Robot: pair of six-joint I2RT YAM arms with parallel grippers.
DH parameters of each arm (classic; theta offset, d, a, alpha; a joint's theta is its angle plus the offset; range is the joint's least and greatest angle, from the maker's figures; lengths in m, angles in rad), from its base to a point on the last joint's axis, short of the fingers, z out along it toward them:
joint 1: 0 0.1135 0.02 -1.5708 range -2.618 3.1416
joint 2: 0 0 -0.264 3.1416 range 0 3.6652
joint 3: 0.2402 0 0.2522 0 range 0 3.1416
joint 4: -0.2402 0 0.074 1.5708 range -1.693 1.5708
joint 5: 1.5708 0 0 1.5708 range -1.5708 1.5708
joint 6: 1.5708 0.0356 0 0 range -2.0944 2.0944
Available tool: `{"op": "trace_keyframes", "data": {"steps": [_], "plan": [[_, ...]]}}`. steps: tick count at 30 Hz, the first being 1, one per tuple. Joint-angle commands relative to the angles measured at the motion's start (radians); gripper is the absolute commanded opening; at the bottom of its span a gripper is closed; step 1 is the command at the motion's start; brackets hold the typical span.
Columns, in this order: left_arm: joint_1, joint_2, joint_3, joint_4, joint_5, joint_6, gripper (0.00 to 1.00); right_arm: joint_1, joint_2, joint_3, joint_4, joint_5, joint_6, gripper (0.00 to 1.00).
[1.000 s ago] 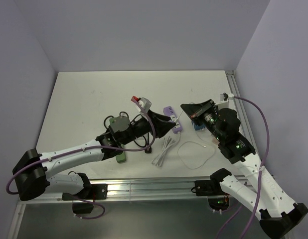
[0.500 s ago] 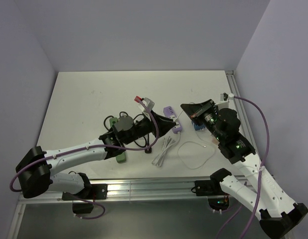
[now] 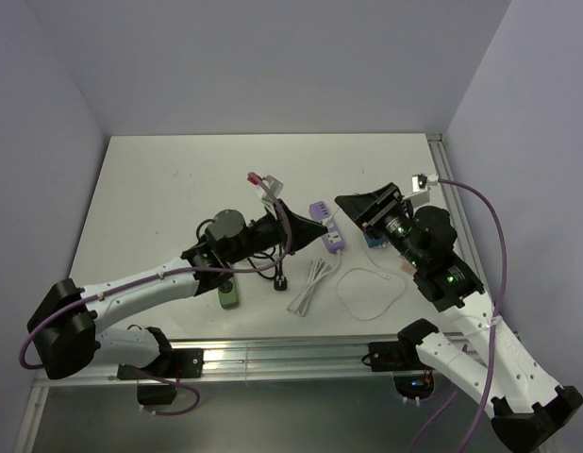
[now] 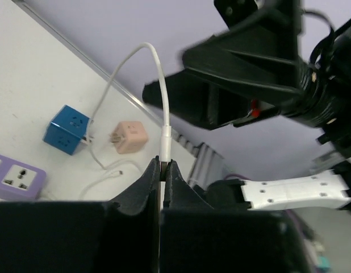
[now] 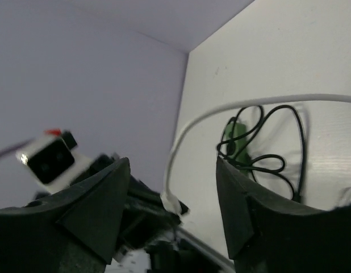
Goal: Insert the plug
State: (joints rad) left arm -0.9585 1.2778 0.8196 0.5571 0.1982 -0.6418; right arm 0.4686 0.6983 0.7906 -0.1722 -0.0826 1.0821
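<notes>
Left end effector (image 4: 162,166) has clamped the white cable (image 4: 163,96), arm stretched rightward.

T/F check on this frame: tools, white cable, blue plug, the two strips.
1. The left tool is shut on the white cable. True.
2. The right tool grips the plug. False: its jaws stand apart and hold nothing, and the plug lies on the table.
3. The plug is seated in the green strip. False: it lies loose next to a pink cube, away from that strip.
4. A purple strip lies on the table near the plug. True.
</notes>
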Motion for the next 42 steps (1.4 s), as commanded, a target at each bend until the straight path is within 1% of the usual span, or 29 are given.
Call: {"op": "trace_keyframes", "data": {"steps": [1,3,4,5,6,8,9,10,12,13,14,17,18,20,22,24,26,29,30,32,33,34,35,36,38,39,40,41,42], "plan": [[0.105,-0.049,0.007,0.061,0.227,-0.171,0.0,0.004,-0.036,0.002,0.037,-0.087,-0.137,0.72],[0.183,-0.046,-0.005,0.081,0.321,-0.226,0.0,0.002,-0.051,-0.007,0.04,-0.118,-0.187,0.81],[0.21,-0.043,-0.008,0.092,0.363,-0.273,0.0,0.002,-0.062,-0.017,0.043,-0.141,-0.214,0.82],[0.23,-0.034,-0.005,0.089,0.438,-0.292,0.0,0.002,-0.066,-0.022,0.049,-0.196,-0.268,0.82],[0.268,-0.028,-0.001,0.084,0.47,-0.308,0.01,0.004,-0.069,-0.03,0.057,-0.235,-0.298,0.82],[0.299,-0.02,0.007,0.082,0.562,-0.347,0.0,0.002,-0.074,-0.045,0.062,-0.299,-0.362,0.8],[0.322,-0.018,0.01,0.079,0.587,-0.357,0.0,0.002,-0.075,-0.05,0.059,-0.377,-0.387,0.77],[0.331,-0.018,0.015,0.07,0.612,-0.363,0.0,0.002,-0.082,-0.054,0.059,-0.403,-0.411,0.76],[0.345,-0.023,0.042,-0.012,0.665,-0.345,0.0,0.004,-0.1,-0.05,0.022,-0.424,-0.493,0.73],[0.345,-0.024,0.056,-0.044,0.687,-0.305,0.0,0.002,-0.127,-0.044,0.017,-0.424,-0.54,0.72],[0.345,-0.028,0.088,-0.15,0.723,-0.28,0.0,0.002,-0.138,-0.034,0.002,-0.421,-0.565,0.72],[0.346,-0.021,0.154,-0.328,0.771,-0.162,0.0,0.004,-0.155,0.036,-0.058,-0.425,-0.672,0.69],[0.346,-0.018,0.164,-0.418,0.811,-0.136,0.0,0.004,-0.149,0.08,-0.076,-0.433,-0.703,0.68],[0.346,-0.021,0.161,-0.462,0.851,-0.085,0.0,0.002,-0.125,0.116,-0.125,-0.488,-0.792,0.66],[0.346,-0.038,0.112,-0.447,0.879,-0.097,0.0,0.002,-0.099,0.154,-0.16,-0.563,-0.87,0.59],[0.346,-0.052,0.086,-0.442,0.892,-0.099,0.0,0.004,-0.083,0.162,-0.164,-0.618,-0.905,0.54],[0.346,-0.058,0.032,-0.399,0.914,-0.127,0.0,0.008,-0.077,0.151,-0.139,-0.687,-0.918,0.51],[0.346,-0.063,-0.033,-0.286,0.96,-0.225,0.0,0.022,-0.037,0.144,-0.127,-0.761,-0.932,0.5],[0.346,-0.063,-0.045,-0.258,0.966,-0.275,0.0,0.039,-0.016,0.145,-0.13,-0.764,-0.932,0.52],[0.342,-0.064,-0.068,-0.183,0.991,-0.315,0.0,0.053,0.001,0.145,-0.119,-0.737,-0.91,0.53],[0.342,-0.064,-0.071,-0.171,0.995,-0.355,0.0,0.065,0.013,0.145,-0.109,-0.718,-0.854,0.53],[0.339,-0.07,-0.077,-0.151,0.995,-0.378,0.0,0.067,0.02,0.144,-0.086,-0.695,-0.817,0.51],[0.33,-0.077,-0.083,-0.078,0.988,-0.406,0.0,0.068,0.023,0.142,-0.07,-0.685,-0.777,0.44],[0.326,-0.08,-0.098,-0.045,0.978,-0.482,0.0,0.068,0.026,0.124,-0.047,-0.703,-0.702,0.43],[0.325,-0.077,-0.112,0.074,0.951,-0.576,0.0,0.079,0.014,0.078,0.095,-0.753,-0.622,0.43],[0.326,-0.069,-0.115,0.125,0.945,-0.678,0.0,0.087,-0.005,0.034,0.141,-0.788,-0.581,0.43],[0.325,-0.052,-0.126,0.177,0.939,-0.737,0.0,0.105,-0.017,0.015,0.205,-0.793,-0.574,0.43],[0.325,-0.043,-0.137,0.238,0.925,-0.801,0.0,0.113,-0.025,0.0,0.221,-0.798,-0.583,0.46],[0.323,-0.037,-0.148,0.4,0.914,-0.929,0.0,0.12,-0.034,-0.019,0.223,-0.793,-0.617,0.47]]}}
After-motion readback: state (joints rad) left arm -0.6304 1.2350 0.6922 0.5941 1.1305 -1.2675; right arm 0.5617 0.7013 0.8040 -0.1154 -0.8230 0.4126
